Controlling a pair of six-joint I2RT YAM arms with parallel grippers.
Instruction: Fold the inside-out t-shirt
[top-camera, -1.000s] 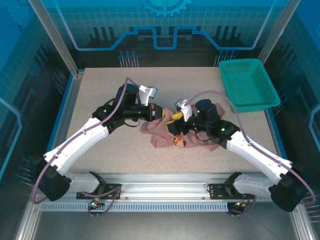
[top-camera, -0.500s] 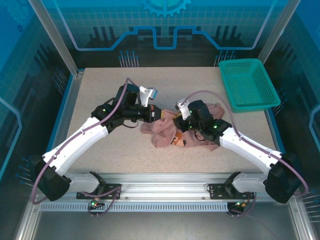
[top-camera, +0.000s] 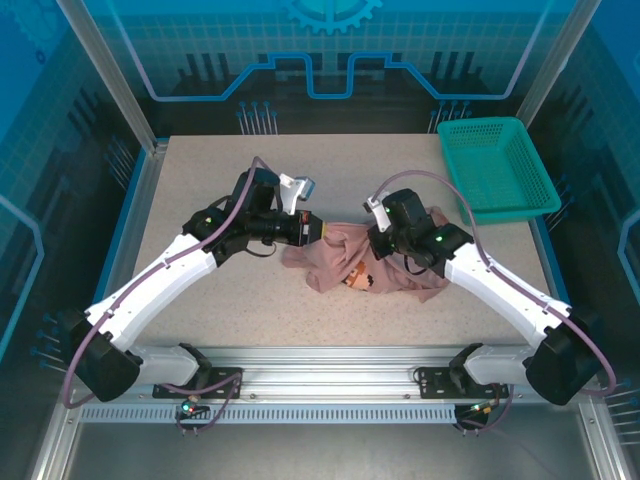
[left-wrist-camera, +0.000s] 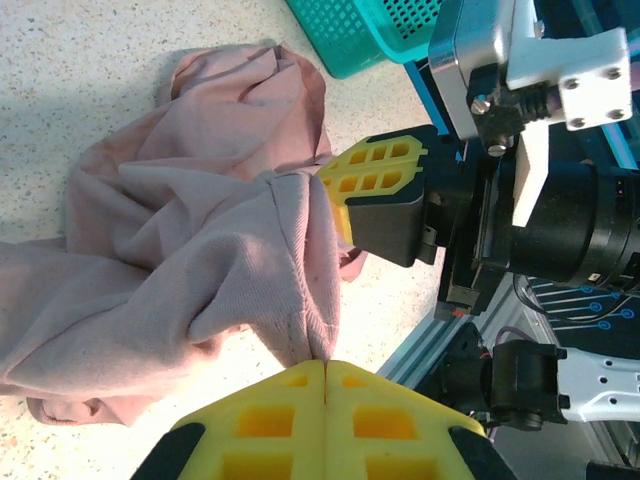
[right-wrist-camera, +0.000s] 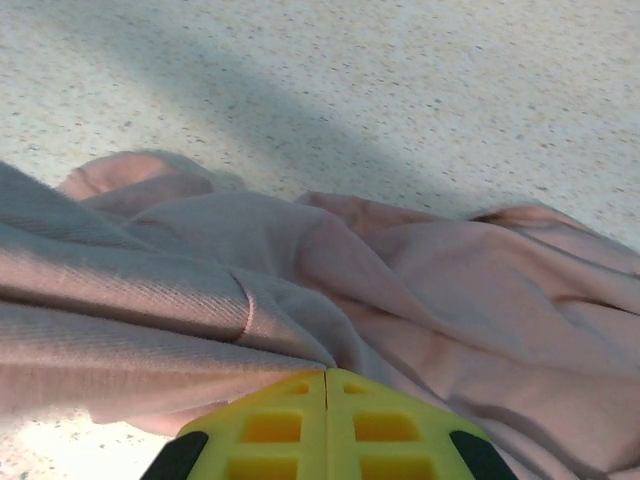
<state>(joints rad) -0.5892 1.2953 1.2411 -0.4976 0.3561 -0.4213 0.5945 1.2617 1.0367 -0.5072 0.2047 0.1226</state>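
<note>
The inside-out t-shirt lies crumpled in a salmon-pink heap at the table's middle, its small orange printed mark facing up. My left gripper is at the heap's left upper edge. In the left wrist view its yellow jaws are shut on a pinched fold of the t-shirt. My right gripper is at the heap's upper right. Its jaws are shut on a ridge of the cloth. The left wrist view also catches the right gripper's yellow fingers closed against the cloth.
A teal mesh basket stands at the table's back right corner, and its corner appears in the left wrist view. Bare speckled tabletop spreads left of and behind the heap. The aluminium front rail runs along the near edge.
My right gripper has shifted back and to the right over the heap and gone from open to shut on the cloth. The cloth between the grippers has been pulled tauter to the right. The left gripper has stayed put.
</note>
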